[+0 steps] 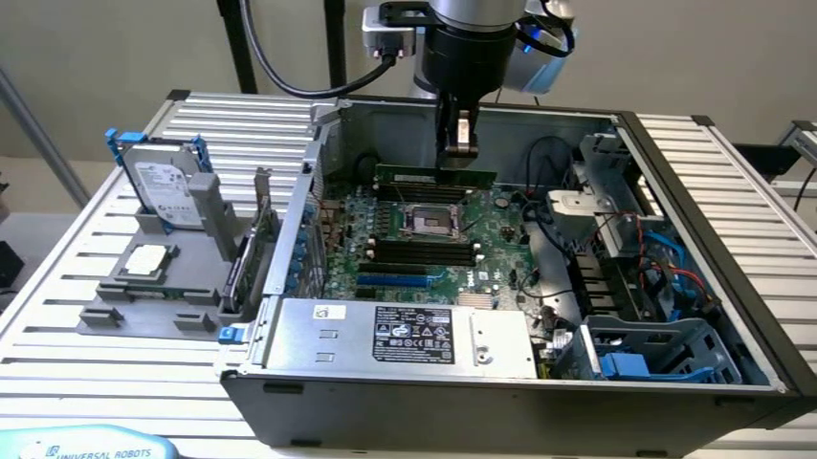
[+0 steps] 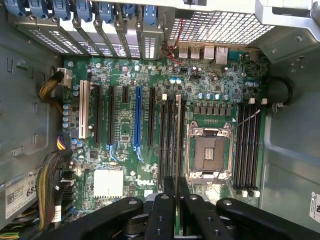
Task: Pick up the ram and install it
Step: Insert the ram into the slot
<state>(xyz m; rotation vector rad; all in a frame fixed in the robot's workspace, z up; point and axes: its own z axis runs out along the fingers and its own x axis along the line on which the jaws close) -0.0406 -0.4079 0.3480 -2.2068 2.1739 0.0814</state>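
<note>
Holding ram [image 1: 434, 177] above motherboard [image 1: 500, 251]
Picked up, not yet seated; gripper [image 1: 457, 151] jaws pinched shut on it.

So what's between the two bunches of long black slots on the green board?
A square, metal-framed chip socket sits between them, seen plainly in the wrist view.

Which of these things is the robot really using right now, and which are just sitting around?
Part of the job:
- ram, held above the motherboard by the gripper, jaws shut on it
- black slots on the motherboard

Just lying about:
- hard drive with blue rails and expansion card, both upright in the grey holder beside the case
- power supply inside the case
</note>
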